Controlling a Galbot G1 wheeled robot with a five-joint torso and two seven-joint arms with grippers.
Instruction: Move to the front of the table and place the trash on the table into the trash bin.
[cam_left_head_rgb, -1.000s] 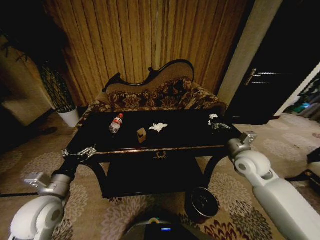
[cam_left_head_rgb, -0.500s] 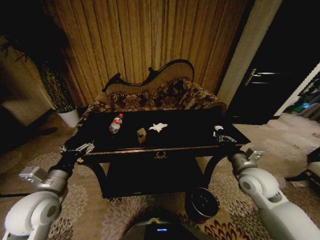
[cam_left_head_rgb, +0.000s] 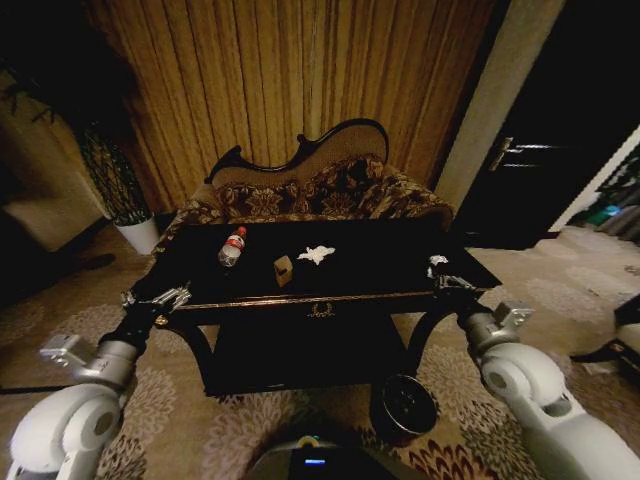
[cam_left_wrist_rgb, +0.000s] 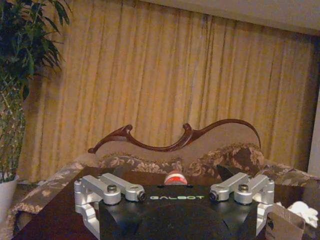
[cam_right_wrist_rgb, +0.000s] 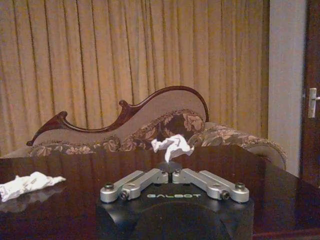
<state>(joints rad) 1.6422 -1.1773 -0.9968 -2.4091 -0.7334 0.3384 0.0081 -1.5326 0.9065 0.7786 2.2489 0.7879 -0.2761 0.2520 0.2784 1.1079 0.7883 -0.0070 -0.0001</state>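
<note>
Now lower than a second ago, the right gripper (cam_left_head_rgb: 447, 281), pressed together, sits at the table's (cam_left_head_rgb: 400, 262) right front corner; left gripper (cam_left_head_rgb: 160, 299) spread at the left corner; bottle (cam_left_head_rgb: 232, 247) untouched.

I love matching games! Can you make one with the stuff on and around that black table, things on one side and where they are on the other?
Things:
1. bottle
2. cardboard box
3. trash bin
4. plant pot

Places:
A. floor, before the table's right front leg
B. floor, left of the sofa
C. tabletop, left of the box
D. tabletop, beside the tissue

Pairs: 1-C, 2-D, 3-A, 4-B
</note>
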